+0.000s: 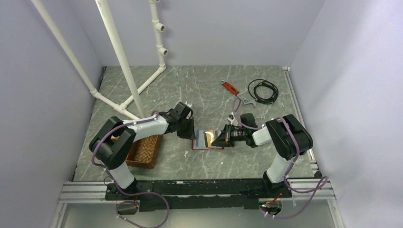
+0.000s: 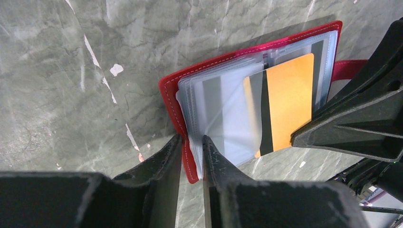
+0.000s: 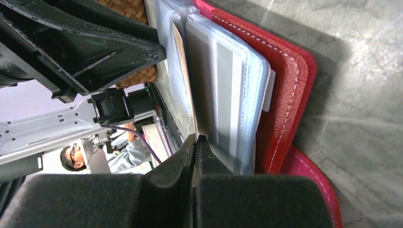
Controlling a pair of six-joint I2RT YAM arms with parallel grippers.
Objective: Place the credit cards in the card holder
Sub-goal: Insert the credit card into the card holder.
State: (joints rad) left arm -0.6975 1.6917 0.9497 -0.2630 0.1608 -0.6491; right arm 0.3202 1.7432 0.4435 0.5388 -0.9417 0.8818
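The red card holder lies open on the table between both arms, its clear sleeves fanned up. My left gripper is shut on the holder's near edge, pinching the red cover and the sleeves. My right gripper is shut on the edge of the gold-brown credit card, which has a dark stripe. The card's left part lies under a clear sleeve. In the right wrist view the gripper holds this card edge-on beside the sleeves and the cover. Pale grey-striped cards sit in the sleeves.
A brown wicker tray stands left of the holder by the left arm. A red-handled wrench and a coiled black cable lie at the back right. White pipes rise at the back left.
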